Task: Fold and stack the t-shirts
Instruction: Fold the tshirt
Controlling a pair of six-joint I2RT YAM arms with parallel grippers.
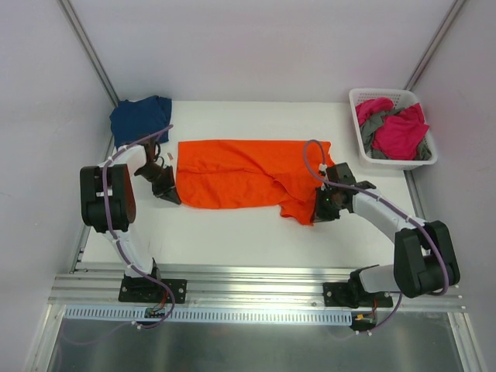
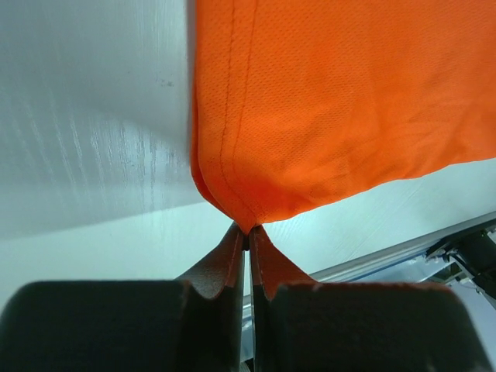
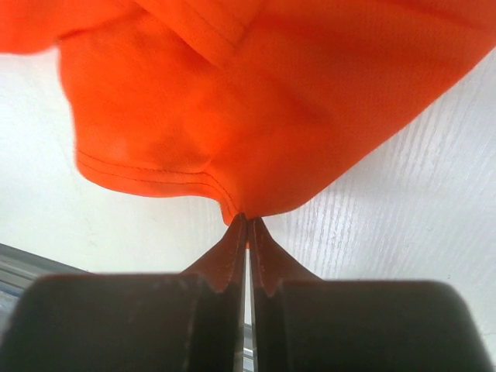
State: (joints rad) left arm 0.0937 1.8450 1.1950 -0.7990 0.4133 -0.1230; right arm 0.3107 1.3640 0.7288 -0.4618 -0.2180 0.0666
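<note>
The orange t-shirt (image 1: 240, 172) lies spread across the middle of the white table. My left gripper (image 1: 172, 195) is shut on the shirt's near left corner, and its fingertips pinch the hem in the left wrist view (image 2: 247, 231). My right gripper (image 1: 319, 211) is shut on the shirt's bunched near right corner, and the pinch shows in the right wrist view (image 3: 246, 218). A navy blue t-shirt (image 1: 139, 118) lies folded at the far left corner. Magenta pink (image 1: 401, 130) and grey (image 1: 372, 126) shirts lie in the basket.
A white slotted plastic basket (image 1: 361, 101) stands at the far right of the table. Metal rails (image 1: 256, 283) run along the near edge by the arm bases. Grey walls close in the back and sides.
</note>
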